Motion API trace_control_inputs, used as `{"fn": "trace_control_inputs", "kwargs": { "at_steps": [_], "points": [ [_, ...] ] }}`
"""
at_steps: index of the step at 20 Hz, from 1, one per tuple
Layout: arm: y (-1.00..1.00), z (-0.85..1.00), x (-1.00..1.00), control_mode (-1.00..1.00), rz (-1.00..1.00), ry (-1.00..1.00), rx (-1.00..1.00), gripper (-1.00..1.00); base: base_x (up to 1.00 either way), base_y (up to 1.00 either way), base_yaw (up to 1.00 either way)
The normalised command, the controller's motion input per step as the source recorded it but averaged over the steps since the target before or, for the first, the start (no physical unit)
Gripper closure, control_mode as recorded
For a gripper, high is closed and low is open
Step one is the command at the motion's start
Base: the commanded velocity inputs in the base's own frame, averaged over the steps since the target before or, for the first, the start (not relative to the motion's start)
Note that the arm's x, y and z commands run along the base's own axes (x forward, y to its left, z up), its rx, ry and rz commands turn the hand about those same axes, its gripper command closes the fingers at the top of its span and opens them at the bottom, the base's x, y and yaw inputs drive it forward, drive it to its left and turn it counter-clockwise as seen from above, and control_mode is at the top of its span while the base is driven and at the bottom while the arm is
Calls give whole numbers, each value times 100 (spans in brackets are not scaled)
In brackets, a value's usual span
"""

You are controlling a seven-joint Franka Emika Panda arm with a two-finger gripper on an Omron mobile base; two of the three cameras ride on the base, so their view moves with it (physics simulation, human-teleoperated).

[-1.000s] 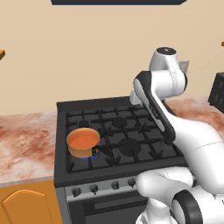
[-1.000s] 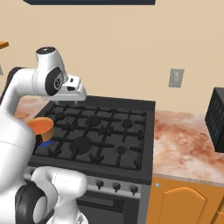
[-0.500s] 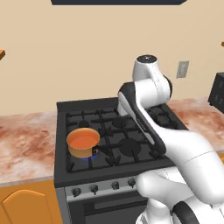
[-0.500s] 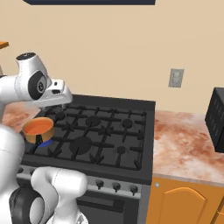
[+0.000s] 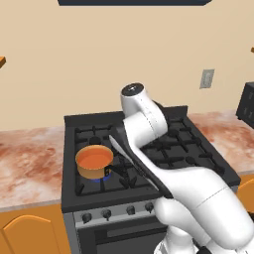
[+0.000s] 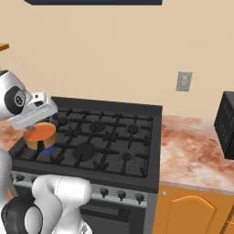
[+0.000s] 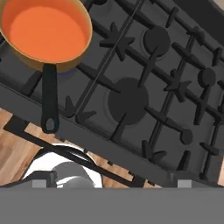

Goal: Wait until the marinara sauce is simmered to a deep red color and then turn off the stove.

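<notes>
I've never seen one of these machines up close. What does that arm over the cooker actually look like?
The arm is glossy white, built of thick rounded segments. One joint ends in a dark round cap ringed in grey, and a black strip runs along one link. In the right base view a pale grey boxy part sits at its end. No loose cables show.

Bright, even light all over, soft and flat like a computer drawing. Hardly any shadows around the stove (image 5: 144, 149), no glare on its black grates. A little grainy and soft, but nothing blurred or bent near the edges.
</notes>
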Motion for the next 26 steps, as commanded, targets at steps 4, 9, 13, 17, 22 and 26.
{"fn": "trace_control_inputs", "kwargs": {
  "at_steps": [4,9,13,17,22,26],
  "points": [
    [48,-48,-23,-100,21,6,-18,-100,0,0,0],
    [51,-51,-24,-100,20,5,-15,-100,0,0,0],
    [56,-57,-19,-100,20,7,-15,-100,0,0,0],
    [55,-58,-15,-100,21,9,-15,-100,0,0,0],
    [53,-58,-15,-100,20,5,-7,-100,0,0,0],
    [52,-61,-19,-100,19,1,-5,-100,0,0,0]
  ]
}}
